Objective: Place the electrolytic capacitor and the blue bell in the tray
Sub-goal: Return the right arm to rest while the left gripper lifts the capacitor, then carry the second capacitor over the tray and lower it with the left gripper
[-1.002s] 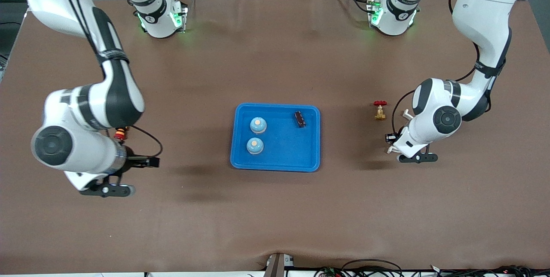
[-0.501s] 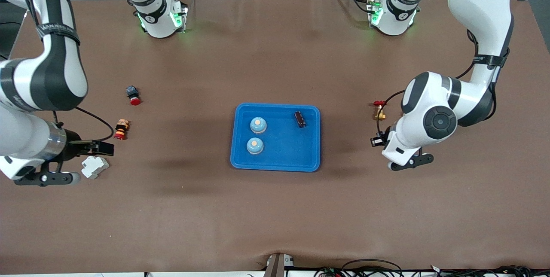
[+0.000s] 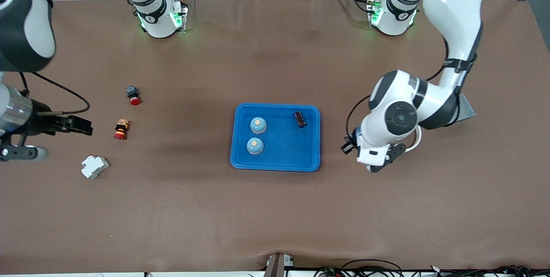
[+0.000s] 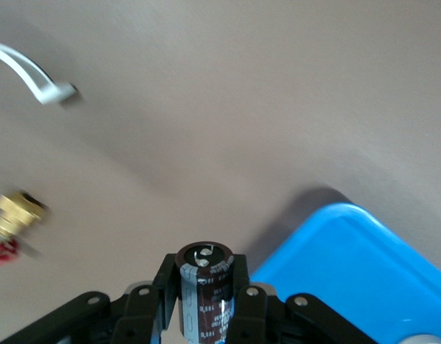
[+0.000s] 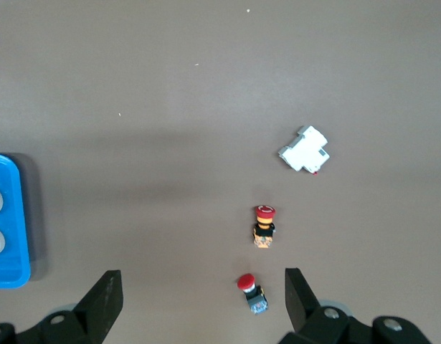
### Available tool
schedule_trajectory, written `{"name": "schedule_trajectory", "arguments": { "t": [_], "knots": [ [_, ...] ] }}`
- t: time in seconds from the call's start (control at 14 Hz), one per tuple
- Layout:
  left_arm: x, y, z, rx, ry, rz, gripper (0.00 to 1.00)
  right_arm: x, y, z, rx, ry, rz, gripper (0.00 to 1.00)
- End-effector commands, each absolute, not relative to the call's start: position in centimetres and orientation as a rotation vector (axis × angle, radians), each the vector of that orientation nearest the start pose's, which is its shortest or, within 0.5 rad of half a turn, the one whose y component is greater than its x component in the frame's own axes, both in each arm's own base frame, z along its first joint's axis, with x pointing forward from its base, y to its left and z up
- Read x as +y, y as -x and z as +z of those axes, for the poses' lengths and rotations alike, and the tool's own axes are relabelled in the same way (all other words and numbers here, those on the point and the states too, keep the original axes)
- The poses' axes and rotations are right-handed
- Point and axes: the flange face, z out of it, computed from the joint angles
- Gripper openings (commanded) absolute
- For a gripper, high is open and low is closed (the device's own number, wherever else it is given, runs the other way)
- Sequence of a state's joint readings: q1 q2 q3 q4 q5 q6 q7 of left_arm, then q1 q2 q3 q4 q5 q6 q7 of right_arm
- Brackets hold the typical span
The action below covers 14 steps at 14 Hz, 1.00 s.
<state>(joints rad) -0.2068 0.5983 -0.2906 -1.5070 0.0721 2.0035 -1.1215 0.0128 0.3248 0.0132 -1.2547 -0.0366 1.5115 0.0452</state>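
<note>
The bright-blue tray [image 3: 285,150] lies mid-table. In it stand two blue bells [image 3: 258,125] [image 3: 255,145], and a dark electrolytic capacitor [image 3: 300,119] lies by its rim. My left gripper [image 3: 349,144] hangs over the table just off the tray's end toward the left arm. In the left wrist view it is shut on a second brown capacitor [image 4: 204,287], with a tray corner [image 4: 363,265] close by. My right gripper [image 3: 79,126] hovers open over the table at the right arm's end; the right wrist view shows its fingers [image 5: 105,297] wide apart with nothing between them.
At the right arm's end lie a red push button [image 3: 133,95], a red-and-yellow button [image 3: 121,129] and a white breaker [image 3: 95,166]. A brass valve with a red handle [image 4: 16,215] shows in the left wrist view; the left arm hides it in the front view.
The left arm has carried its capacitor toward the tray and now covers the brass valve. The right arm has drawn back toward its end of the table, uncovering the buttons and the breaker.
</note>
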Motion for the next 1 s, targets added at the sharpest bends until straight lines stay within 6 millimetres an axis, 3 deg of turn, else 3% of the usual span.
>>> {"name": "schedule_trajectory", "arguments": {
  "t": [0.0,0.36,0.57,0.93],
  "knots": [
    [-33.1,-62.7,31.3,-1.026,2.985,0.202,0.00,0.4,-61.7,59.8,0.055,3.175,0.088,1.00],
    [-39.7,-59.5,29.8,-1.011,3.006,0.174,0.00,-0.5,-58.0,64.2,0.088,3.177,0.079,1.00],
    [-43.1,-57.6,28.6,-1.022,3.013,0.134,0.00,-0.5,-57.3,65.1,0.094,3.177,0.081,1.00],
    [-44.3,-56.3,25.3,-0.990,2.968,0.113,0.00,-0.9,-56.9,65.4,0.120,3.165,0.077,1.00]
  ]
}}
